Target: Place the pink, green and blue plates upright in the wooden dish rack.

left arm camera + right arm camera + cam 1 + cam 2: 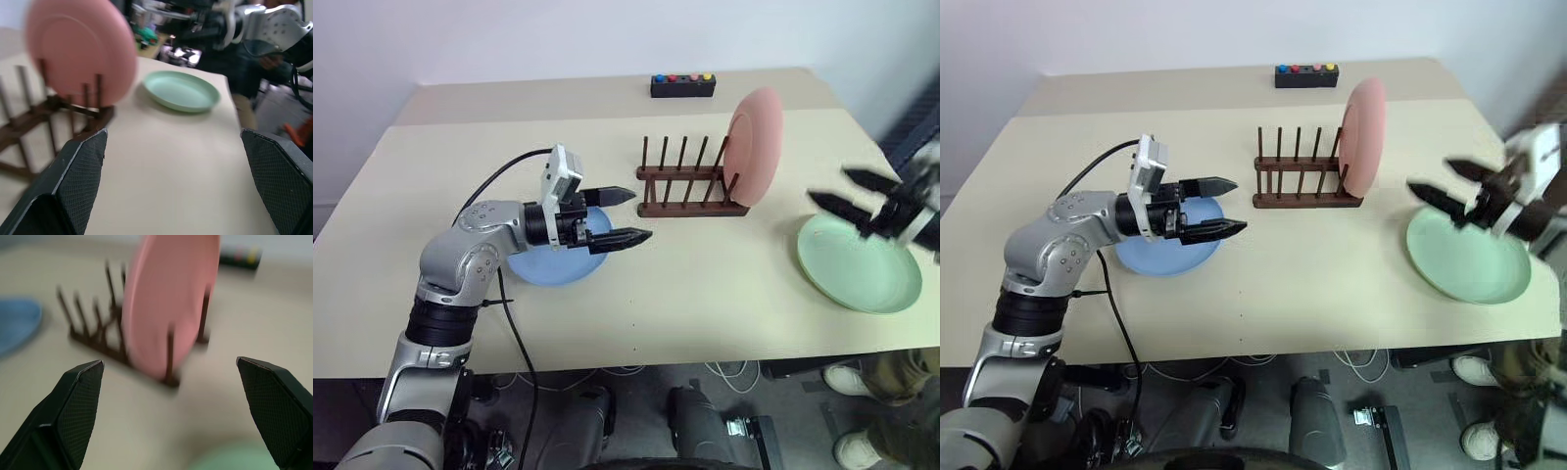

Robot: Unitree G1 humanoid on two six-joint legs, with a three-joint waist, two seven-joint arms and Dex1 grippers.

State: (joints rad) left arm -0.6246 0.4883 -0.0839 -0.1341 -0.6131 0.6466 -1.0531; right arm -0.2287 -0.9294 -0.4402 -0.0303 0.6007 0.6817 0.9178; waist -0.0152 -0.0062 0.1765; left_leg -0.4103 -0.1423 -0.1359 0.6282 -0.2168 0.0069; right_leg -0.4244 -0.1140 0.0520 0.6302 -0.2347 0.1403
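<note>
Left eye view gives me the whole bench: a wide beige table (705, 284) with everything spread across its middle. Next in size, the green plate (859, 262) lies flat near the table's right edge, and the blue plate (556, 257) lies flat on the left. The pink plate (754, 147) already stands on edge in the right-hand end of the wooden dish rack (690, 186), leaning a little against the pegs — one of three done, by my reckoning.

My left gripper (625, 215) hangs level well above the blue plate, pointing toward the rack, its two black fingers spread apart and holding nothing. My right gripper (1442, 186) hovers over the far side of the green plate, fingers also wide apart and empty; it is blurred, so I can't judge its height above the plate.

These plates look like light, stiff plastic with smooth, shallow rims — probably slippery. I'd take the green one next by pinching its raised rim at the near edge, one finger under and one over, since a flat plate offers nothing else to grab. A thin rim grip may let it swing as I tip it upright.

Smallest thing: a black button box (683, 85) at the table's far edge, well apart from the work.
</note>
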